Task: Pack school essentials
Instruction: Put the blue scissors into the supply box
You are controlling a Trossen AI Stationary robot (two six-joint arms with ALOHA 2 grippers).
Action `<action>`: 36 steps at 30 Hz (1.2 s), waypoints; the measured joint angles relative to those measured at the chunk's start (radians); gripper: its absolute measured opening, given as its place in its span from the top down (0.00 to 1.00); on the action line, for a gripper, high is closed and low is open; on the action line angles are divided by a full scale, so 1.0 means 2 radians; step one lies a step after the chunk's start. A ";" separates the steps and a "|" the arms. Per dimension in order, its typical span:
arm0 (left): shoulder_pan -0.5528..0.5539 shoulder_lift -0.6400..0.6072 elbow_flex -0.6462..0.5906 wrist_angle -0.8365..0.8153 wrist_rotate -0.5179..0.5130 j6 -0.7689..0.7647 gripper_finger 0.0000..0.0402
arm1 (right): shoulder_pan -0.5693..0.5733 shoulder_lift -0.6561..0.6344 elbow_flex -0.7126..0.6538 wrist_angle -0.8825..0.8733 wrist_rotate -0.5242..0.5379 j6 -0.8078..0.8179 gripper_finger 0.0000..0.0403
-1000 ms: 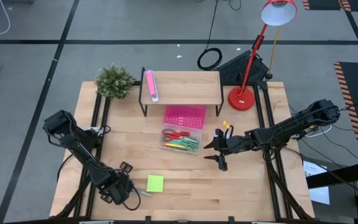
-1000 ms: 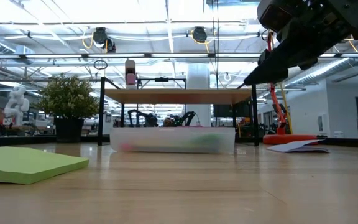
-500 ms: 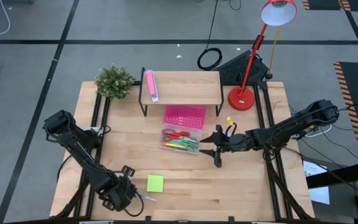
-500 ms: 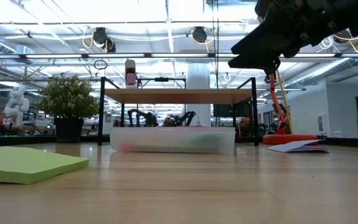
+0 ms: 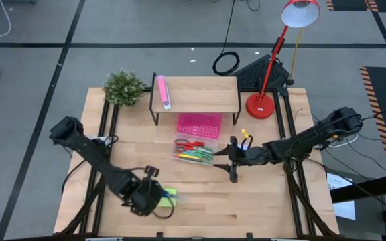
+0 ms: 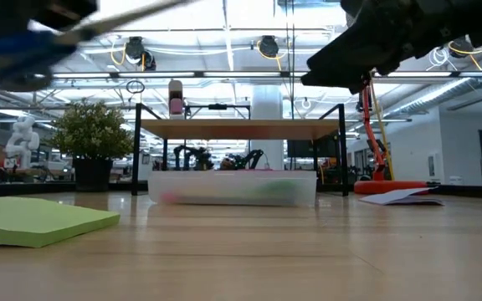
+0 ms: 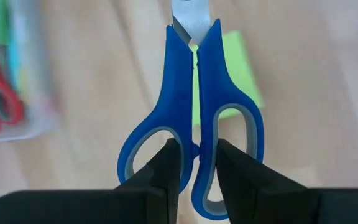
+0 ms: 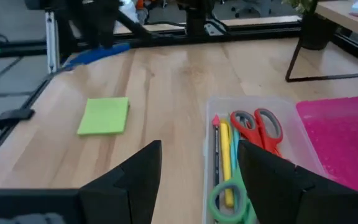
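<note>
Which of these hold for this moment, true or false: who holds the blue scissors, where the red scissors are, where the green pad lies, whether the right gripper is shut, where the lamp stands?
1. The left gripper is clamped on the blue-handled scissors. True.
2. The red-handled scissors lie loose on the table. False: they lie in the clear box.
3. The lime-green note pad lies on the table, outside the box. True.
4. The right gripper is shut on a pen. False: it is open and empty, beside the box.
5. The red lamp stands on the wooden shelf. False: its base is on the table beside the shelf.
</note>
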 joint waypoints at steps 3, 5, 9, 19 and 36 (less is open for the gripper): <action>0.035 0.000 0.002 0.000 -0.004 0.020 0.78 | 0.009 -0.016 0.000 -0.039 0.018 -0.010 0.50; 0.061 0.000 0.002 -0.001 -0.005 0.041 0.78 | 0.015 -0.028 0.000 -0.072 0.039 -0.019 0.50; 0.122 0.000 0.002 0.008 -0.005 0.094 0.78 | 0.021 -0.054 0.000 -0.129 0.064 -0.032 0.50; 0.264 0.000 0.002 0.057 -0.007 0.211 0.78 | 0.019 -0.117 0.000 -0.199 0.064 -0.082 0.50; 0.292 0.003 0.003 0.158 -0.069 0.276 0.78 | -0.057 -0.147 0.000 -0.116 0.054 -0.044 0.50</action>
